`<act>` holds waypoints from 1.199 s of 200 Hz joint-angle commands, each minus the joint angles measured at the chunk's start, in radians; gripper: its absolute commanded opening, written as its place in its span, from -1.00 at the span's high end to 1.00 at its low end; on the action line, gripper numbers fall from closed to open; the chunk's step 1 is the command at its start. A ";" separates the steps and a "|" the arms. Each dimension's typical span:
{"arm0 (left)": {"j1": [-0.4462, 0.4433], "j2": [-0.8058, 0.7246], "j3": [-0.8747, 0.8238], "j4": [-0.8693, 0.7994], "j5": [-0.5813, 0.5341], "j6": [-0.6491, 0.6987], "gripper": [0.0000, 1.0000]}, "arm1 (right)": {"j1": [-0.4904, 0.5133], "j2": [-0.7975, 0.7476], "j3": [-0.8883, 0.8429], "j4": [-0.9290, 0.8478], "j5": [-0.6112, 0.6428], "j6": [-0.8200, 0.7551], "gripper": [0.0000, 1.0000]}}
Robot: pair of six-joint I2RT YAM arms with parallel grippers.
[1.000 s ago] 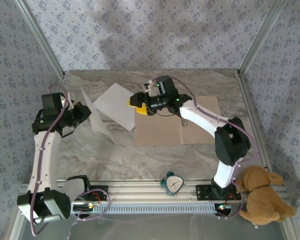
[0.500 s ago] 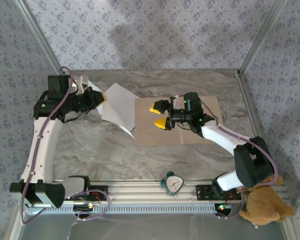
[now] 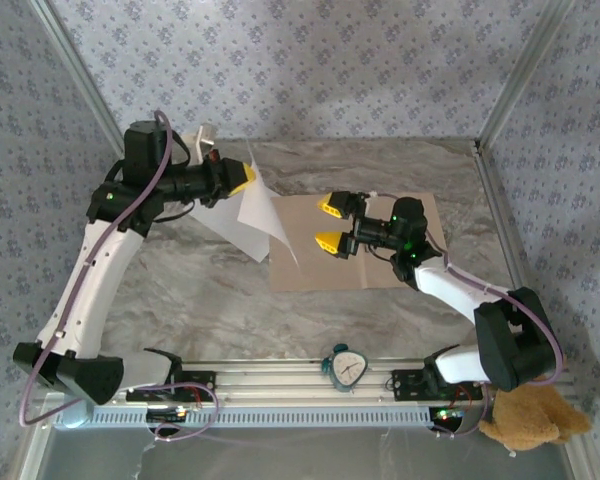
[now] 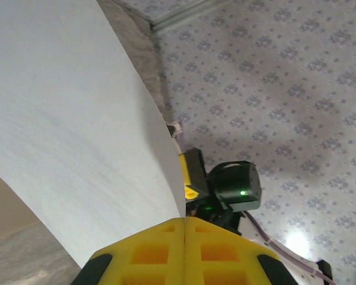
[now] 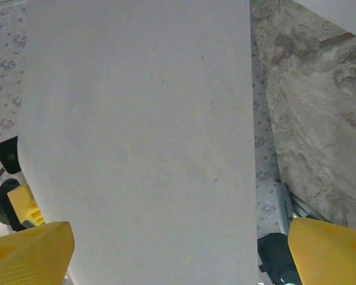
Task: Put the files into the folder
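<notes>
My left claw [image 3: 242, 178] is pinched shut on one edge of a sheet [image 3: 268, 215], which hangs curling over the folder's [image 3: 320, 275] left edge. My right claw [image 3: 330, 224] is spread wide above the folder. The paper looks light and floppy, so I judge a hold near a corner is best.

Two sheets [image 3: 265, 212], one folder [image 3: 302, 272], one clock [image 3: 345, 367], one plush toy [image 3: 525, 420]
</notes>
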 commanded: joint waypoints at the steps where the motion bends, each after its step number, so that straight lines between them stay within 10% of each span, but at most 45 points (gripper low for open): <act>1: -0.036 0.002 0.031 0.137 0.037 -0.096 0.92 | -0.004 -0.006 0.003 0.103 -0.029 0.064 -0.90; 68: -0.086 -0.008 0.015 0.250 0.076 -0.187 0.96 | 0.012 0.097 0.027 0.448 -0.003 0.265 -0.88; 240: 0.094 -0.151 -0.226 0.080 0.298 -0.082 0.98 | -0.010 0.111 0.086 0.582 -0.111 0.343 -0.47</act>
